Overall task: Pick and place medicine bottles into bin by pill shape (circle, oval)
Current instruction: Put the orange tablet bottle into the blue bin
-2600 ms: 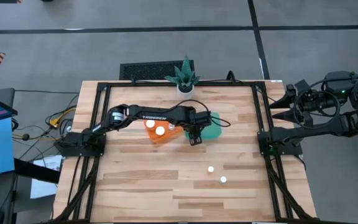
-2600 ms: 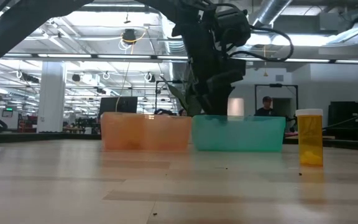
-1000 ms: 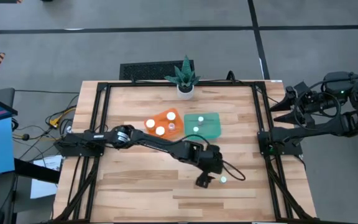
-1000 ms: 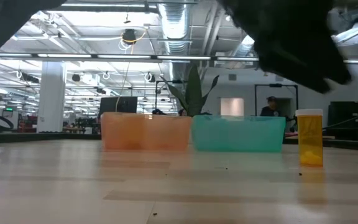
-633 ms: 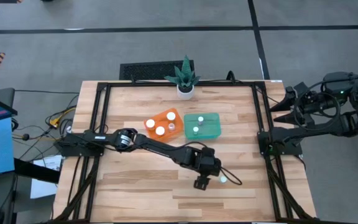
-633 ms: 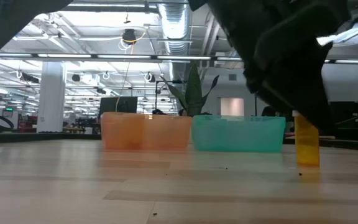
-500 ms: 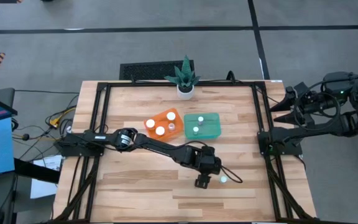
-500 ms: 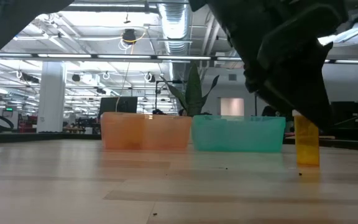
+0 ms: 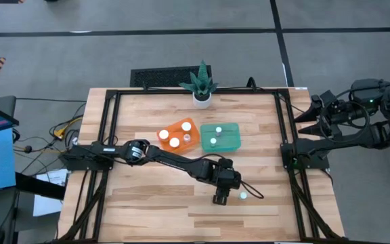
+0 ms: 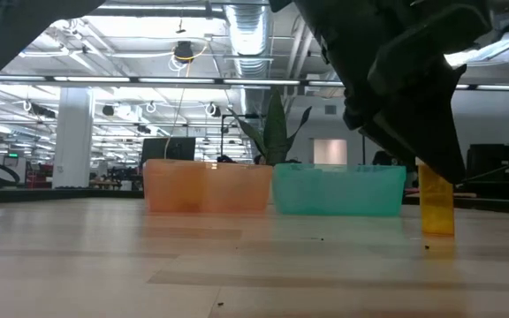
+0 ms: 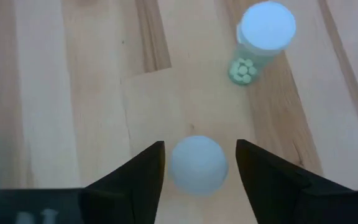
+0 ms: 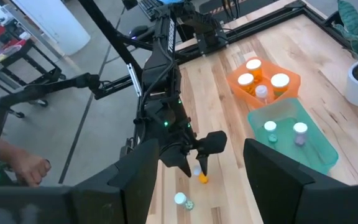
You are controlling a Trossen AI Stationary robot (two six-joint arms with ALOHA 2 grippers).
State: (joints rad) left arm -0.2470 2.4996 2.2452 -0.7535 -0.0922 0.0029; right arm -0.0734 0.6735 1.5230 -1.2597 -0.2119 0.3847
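My left gripper (image 9: 220, 198) is open over the table's near right part. Its two fingers stand on either side of a small orange bottle with a round white cap (image 11: 197, 165) and do not touch it. In the low view the gripper hides the cap, and the orange body (image 10: 436, 208) stands upright on the wood. A second bottle (image 9: 242, 196), green-tinted with round pills showing (image 11: 263, 34), stands just to its right. My right gripper (image 9: 302, 114) is open and waits off the table's right edge.
An orange bin (image 9: 178, 135) holds several white-capped bottles. A green bin (image 9: 229, 139) beside it holds two. A potted plant (image 9: 202, 85) stands at the far edge. Black frame rails (image 9: 284, 135) run along the table's sides. A person's hand (image 12: 23, 165) shows beyond the table.
My left gripper has moved across to the orange bottle near the table's right front, so its fingers now stand around the cap. Both loose bottles have stayed where they were.
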